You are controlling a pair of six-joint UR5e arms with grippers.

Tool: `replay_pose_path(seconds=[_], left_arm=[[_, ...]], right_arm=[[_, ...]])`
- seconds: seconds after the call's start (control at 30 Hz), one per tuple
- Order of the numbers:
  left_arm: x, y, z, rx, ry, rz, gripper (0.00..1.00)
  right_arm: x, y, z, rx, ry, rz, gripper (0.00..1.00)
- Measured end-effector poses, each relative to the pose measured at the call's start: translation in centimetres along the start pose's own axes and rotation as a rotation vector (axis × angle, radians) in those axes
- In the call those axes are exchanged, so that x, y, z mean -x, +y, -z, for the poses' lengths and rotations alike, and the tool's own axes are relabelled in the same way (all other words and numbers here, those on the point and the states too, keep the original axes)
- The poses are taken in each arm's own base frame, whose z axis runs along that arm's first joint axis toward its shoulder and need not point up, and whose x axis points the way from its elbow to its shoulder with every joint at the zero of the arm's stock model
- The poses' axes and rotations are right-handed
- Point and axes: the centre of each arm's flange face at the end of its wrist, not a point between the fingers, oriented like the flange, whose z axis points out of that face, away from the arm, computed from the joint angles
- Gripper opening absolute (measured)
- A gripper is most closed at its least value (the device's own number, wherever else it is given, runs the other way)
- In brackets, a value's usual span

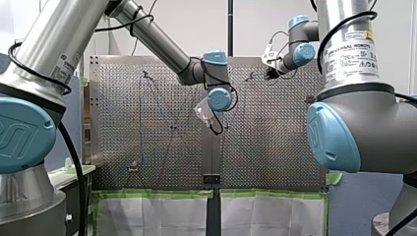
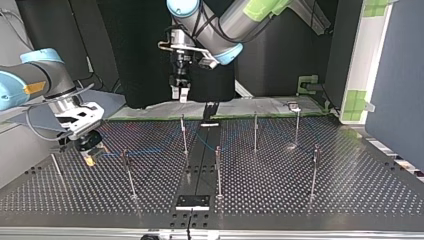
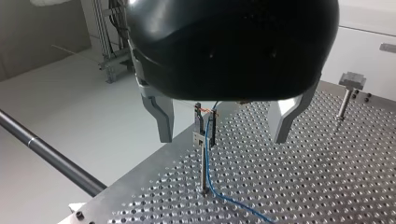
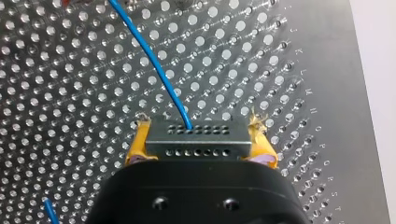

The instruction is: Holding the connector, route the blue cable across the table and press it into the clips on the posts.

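Your right hand (image 4: 200, 141) is clamped on the connector (image 4: 196, 135), the blue cable (image 4: 154, 65) running out ahead of it, while your left hand (image 3: 223, 135) hangs open well away from a clip (image 3: 204, 129) holding that cable; pull too hard and it may pop out.

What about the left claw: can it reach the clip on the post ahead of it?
Probably yes. The left claw hangs open well short of the clip, but with nothing in between. Only the cable runs down beside the post.
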Motion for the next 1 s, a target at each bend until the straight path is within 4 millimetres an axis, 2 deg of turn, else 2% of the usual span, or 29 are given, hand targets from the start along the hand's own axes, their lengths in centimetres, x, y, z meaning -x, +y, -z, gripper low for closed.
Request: replay_pose_path(seconds=[0.73, 1.0], left_arm=[[-2.3, 5.7, 3.9, 0.036, -0.015, -0.011, 1.0], [-2.4, 8.9, 4.4, 0.061, -0.022, -0.006, 1.0]], right_arm=[[-0.1, 0.2, 0.0, 0.003, 0.0, -0.001, 0.0], [0.1, -0.2, 0.0, -0.002, -0.003, -0.001, 0.0]])
